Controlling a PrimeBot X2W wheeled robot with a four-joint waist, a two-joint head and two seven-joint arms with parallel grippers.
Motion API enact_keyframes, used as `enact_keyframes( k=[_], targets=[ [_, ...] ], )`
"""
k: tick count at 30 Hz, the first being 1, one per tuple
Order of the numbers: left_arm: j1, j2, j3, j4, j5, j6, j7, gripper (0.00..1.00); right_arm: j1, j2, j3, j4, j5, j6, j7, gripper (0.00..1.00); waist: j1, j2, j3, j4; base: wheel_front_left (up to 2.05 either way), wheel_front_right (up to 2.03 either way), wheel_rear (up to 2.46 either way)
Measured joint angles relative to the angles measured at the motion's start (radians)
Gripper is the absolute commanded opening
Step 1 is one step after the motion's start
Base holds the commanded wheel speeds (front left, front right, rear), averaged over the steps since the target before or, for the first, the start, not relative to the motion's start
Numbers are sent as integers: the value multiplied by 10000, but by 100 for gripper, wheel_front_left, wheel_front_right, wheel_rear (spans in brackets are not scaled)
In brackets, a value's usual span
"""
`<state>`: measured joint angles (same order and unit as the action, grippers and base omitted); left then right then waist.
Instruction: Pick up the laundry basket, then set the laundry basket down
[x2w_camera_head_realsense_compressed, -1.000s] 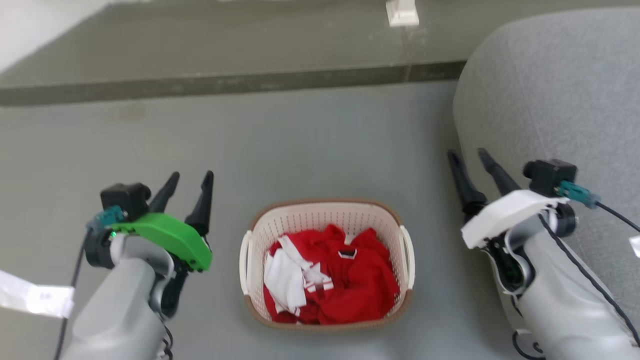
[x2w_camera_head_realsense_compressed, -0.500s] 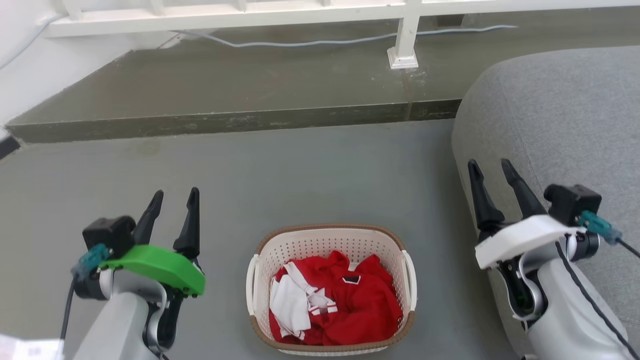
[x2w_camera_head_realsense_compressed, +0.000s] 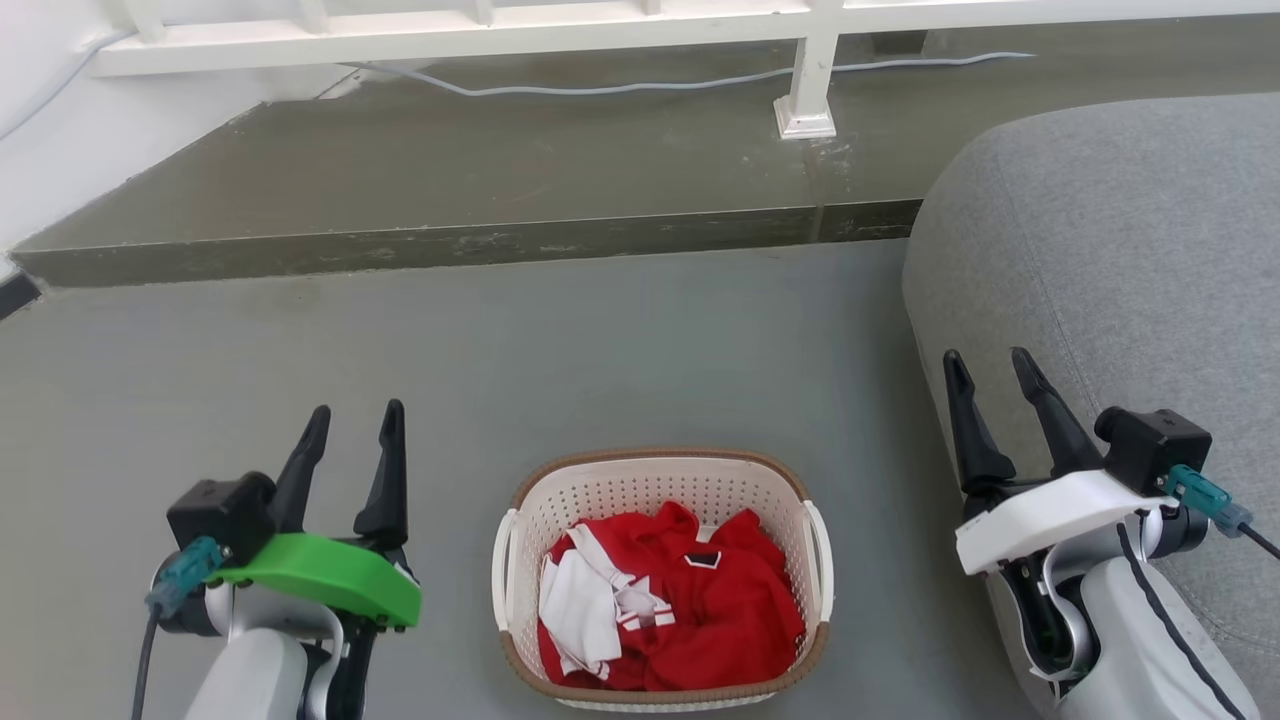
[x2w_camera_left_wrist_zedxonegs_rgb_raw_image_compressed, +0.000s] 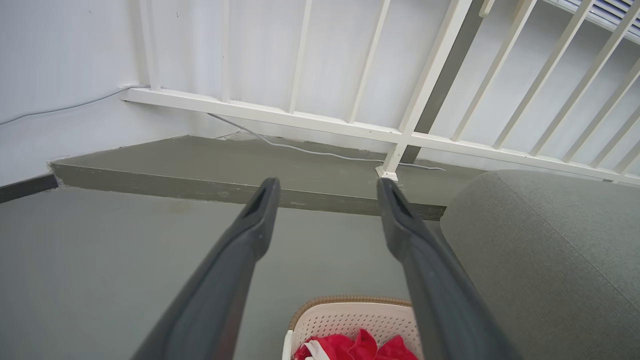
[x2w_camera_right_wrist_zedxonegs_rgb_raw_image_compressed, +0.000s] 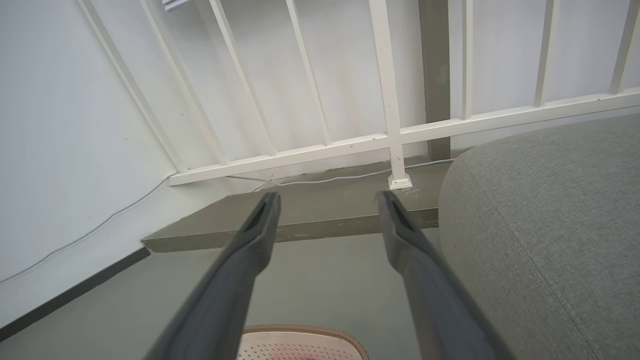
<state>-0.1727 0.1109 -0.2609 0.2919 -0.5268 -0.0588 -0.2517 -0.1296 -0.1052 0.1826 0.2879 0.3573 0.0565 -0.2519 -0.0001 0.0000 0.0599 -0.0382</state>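
Laundry basket (x2w_camera_head_realsense_compressed: 650, 488) stands upright on the grey floor (x2w_camera_head_realsense_compressed: 600, 340), between the two end effectors and touching neither. To its left, the left end effector (x2w_camera_head_realsense_compressed: 356, 408) hangs over the floor with its two dark fingers apart and nothing between them; the basket's near white handle (x2w_camera_head_realsense_compressed: 500, 560) is well clear of it. The laundry basket holds crumpled red clothing (x2w_camera_head_realsense_compressed: 720, 610), with a white piece (x2w_camera_head_realsense_compressed: 575, 595) on the side nearer the left end effector. From the left wrist, its brown rim lies low between that end effector's fingers. To the basket's right, the right end effector (x2w_camera_head_realsense_compressed: 985, 354) also has its fingers spread and empty, overlapping the edge of a grey sofa (x2w_camera_head_realsense_compressed: 1120, 220) that extends to its right. Beyond both sets of fingertips run a raised step (x2w_camera_head_realsense_compressed: 450, 245), a cable (x2w_camera_head_realsense_compressed: 600, 88) and a white railing (x2w_camera_head_realsense_compressed: 450, 45).
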Motion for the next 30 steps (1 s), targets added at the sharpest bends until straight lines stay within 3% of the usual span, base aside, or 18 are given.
enact_keyframes(
  k=[30],
  targets=[
    [736,-424,650,-518,731,-426,0,100,521,341,-529,-343,-633,343,0,100,0,0,112,16,0,0,0]
  ],
)
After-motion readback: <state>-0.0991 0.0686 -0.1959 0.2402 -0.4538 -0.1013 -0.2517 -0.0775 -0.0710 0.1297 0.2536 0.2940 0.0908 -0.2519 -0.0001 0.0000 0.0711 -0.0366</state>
